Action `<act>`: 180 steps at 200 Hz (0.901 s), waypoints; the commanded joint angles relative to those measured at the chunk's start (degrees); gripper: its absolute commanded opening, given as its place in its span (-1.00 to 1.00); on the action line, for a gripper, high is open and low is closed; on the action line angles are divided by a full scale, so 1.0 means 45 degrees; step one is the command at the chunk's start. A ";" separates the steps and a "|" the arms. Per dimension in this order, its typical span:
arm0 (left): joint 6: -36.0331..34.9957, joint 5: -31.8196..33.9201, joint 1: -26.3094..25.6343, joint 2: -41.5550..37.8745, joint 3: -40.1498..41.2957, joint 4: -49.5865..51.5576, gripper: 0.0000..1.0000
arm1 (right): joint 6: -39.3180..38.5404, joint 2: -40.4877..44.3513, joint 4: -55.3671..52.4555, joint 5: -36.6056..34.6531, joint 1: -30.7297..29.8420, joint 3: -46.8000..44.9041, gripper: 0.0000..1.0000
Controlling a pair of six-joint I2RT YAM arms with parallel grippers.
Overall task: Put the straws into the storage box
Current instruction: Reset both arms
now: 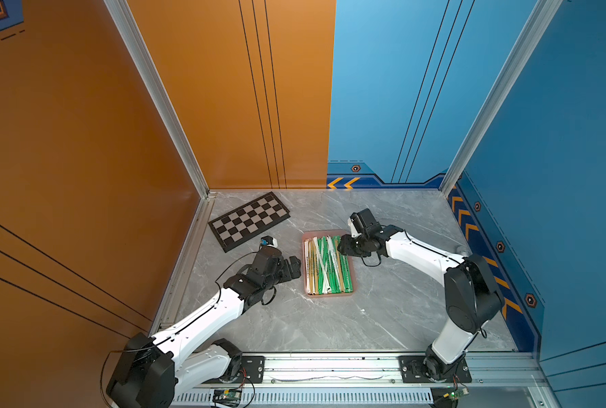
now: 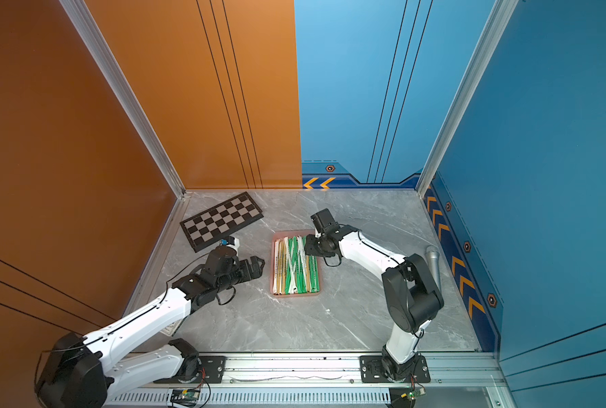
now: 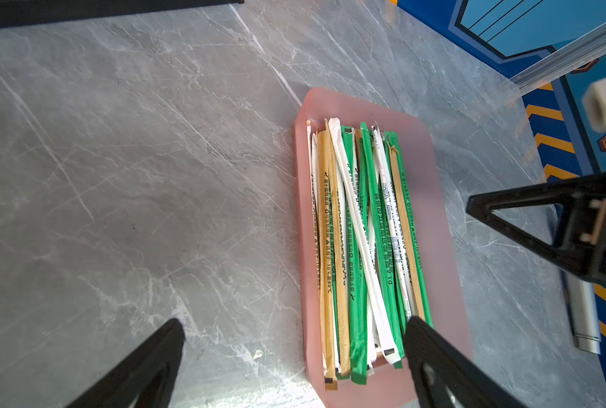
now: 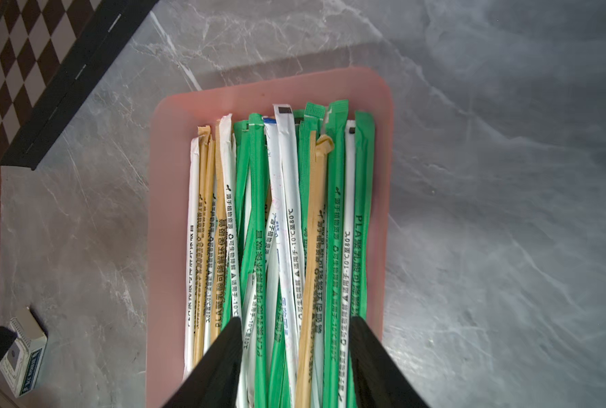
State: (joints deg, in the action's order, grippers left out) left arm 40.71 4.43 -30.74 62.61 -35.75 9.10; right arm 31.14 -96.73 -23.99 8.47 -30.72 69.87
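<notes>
**Straws in storage box; both hands unloaded**

The table (image 1: 329,325) carries one black-and-grey chequered board (image 1: 249,220) at its far left corner. It also carries one storage box (image 1: 326,296) near the middle. The box is a shallow pink tray with rounded corners and a low rim.

There are two hands. The left hand (image 1: 296,269) stands just beside the box's left long side, jaws wide, holding nothing. The right hand (image 4: 297,319) hangs over the far right part of the box with its jaws partly apart. Several straws lie below and between its fingers (image 4: 223,353), and none is clamped.

All visible straws (image 1: 326,263) lie lengthwise inside the box, overlapping; a few white ones cross diagonally. The wrappers are green, white and tan, with dark printed characters. Well over a dozen show in the right wrist view, but the overlap prevents an exact count.

One grey metal cylinder (image 2: 433,265) lies by the right wall, well apart from the box. One small white-and-blue pack (image 1: 269,242) lies towards the table's near left corner.
</notes>
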 commanded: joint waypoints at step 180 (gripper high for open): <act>-0.6429 0.4453 0.3821 -0.2510 0.1849 -0.0814 0.97 | -0.5928 0.2233 1.8974 -0.5124 0.6177 -1.2267 1.00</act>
State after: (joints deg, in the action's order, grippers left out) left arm 16.53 20.71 -15.62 53.30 -29.65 11.20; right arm 5.28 -88.44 53.93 -15.18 -3.42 16.03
